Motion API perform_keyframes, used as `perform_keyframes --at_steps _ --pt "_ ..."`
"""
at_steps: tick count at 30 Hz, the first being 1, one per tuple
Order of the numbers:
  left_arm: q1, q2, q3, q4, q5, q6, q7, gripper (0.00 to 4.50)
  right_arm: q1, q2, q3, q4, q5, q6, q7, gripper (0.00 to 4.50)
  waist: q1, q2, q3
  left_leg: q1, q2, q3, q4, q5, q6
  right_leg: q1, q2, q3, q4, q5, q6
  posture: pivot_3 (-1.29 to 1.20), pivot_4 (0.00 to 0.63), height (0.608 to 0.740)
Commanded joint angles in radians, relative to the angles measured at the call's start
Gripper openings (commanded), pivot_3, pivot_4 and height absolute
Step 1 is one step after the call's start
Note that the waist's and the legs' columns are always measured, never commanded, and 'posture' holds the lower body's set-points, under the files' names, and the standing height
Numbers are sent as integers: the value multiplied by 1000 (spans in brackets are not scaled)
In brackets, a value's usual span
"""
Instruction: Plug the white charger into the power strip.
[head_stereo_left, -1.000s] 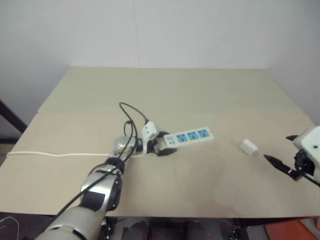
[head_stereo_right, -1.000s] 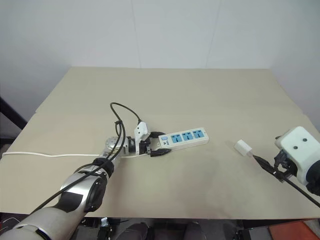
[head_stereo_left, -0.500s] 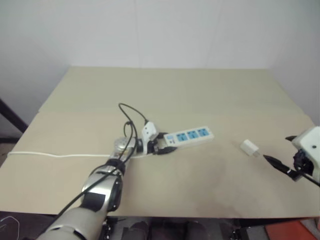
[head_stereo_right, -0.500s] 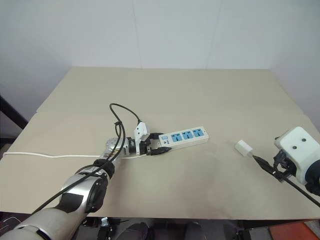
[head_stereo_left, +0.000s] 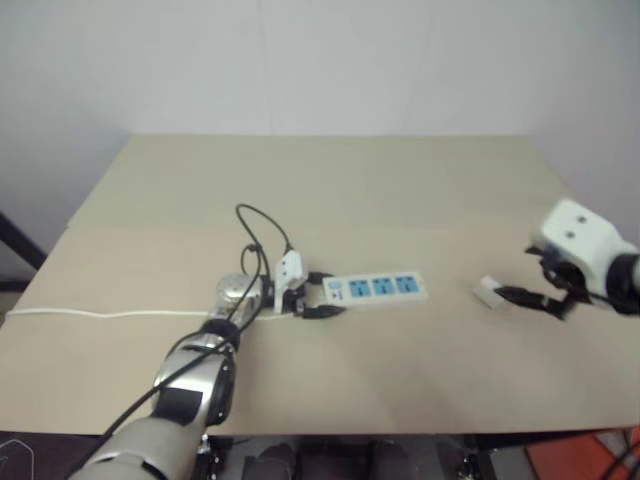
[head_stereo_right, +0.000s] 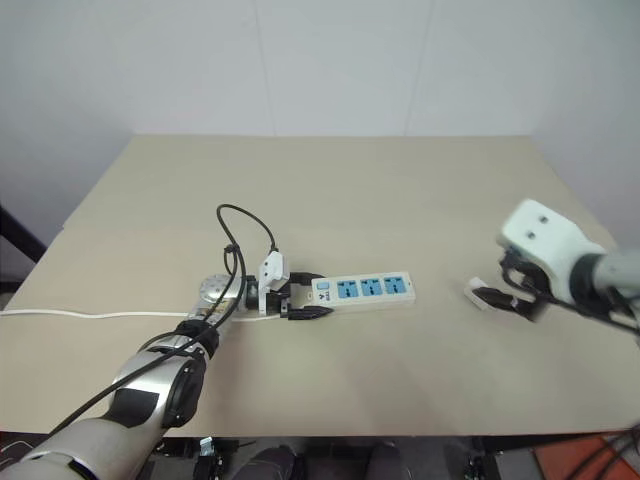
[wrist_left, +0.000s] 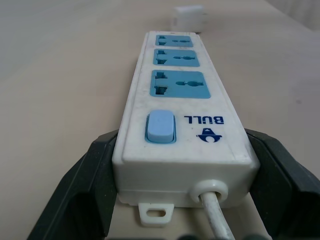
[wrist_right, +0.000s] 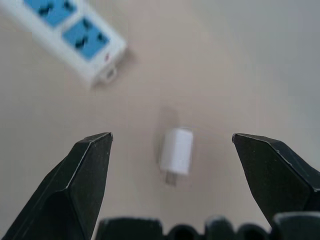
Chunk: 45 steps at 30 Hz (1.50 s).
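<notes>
The white charger (wrist_right: 176, 151) lies flat on the worktop (head_stereo_left: 330, 180), well apart from the power strip (head_stereo_left: 377, 288), off its far, switchless end. The right gripper (wrist_right: 172, 150) hovers over it with jaws spread wide, one finger to each side; the charger's long axis points back toward the wrist, prongs leading. This arm is plainly the nearer one. The left gripper (wrist_left: 175, 200) is clenched on the strip's switch end, where the thin cord (wrist_left: 215, 217) leaves. The charger is a small, smooth, rounded plastic block; the strip is a long, flat, glossy bar with three blue sockets.
</notes>
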Motion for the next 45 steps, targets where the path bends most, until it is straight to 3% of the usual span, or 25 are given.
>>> perform_keyframes --at_steps 1,6,10,16,20,45 --pt "28 -3 6 -73 -56 -19 -95 3277 -264 72 271 222 -103 29 58 4500 -5 0 0 -1 0 0 1 3 -6 -1 0 0 0 0 0 0 150 740" --pt "63 5 -7 -136 -77 -15 -139 3277 -498 200 514 549 -230 -31 145 4500 -1 1 0 -11 0 0 8 4 -6 -8 0 0 3 2 -1 0 150 740" --pt "89 3 -15 -183 -98 -4 -142 3277 -610 298 632 821 -338 -132 199 4500 -6 1 0 -16 -1 1 9 4 -8 -14 1 1 5 4 -1 0 150 740" --pt "128 5 -34 -227 -99 13 -135 3277 -728 425 662 1171 -442 -264 235 4500 -8 2 -1 -16 0 1 8 6 -10 -15 2 1 5 5 -2 0 150 740" --pt "147 6 -53 -252 -106 22 -143 3277 -766 468 649 1302 -485 -315 280 4500 -7 2 -1 -16 0 1 8 6 -10 -16 2 1 7 5 -2 0 150 740" --pt "168 15 -97 -288 -119 28 -108 3277 -761 513 600 1453 -631 -319 354 4500 -9 5 -3 -14 -1 1 9 6 -10 -17 2 4 13 5 -2 0 150 740"
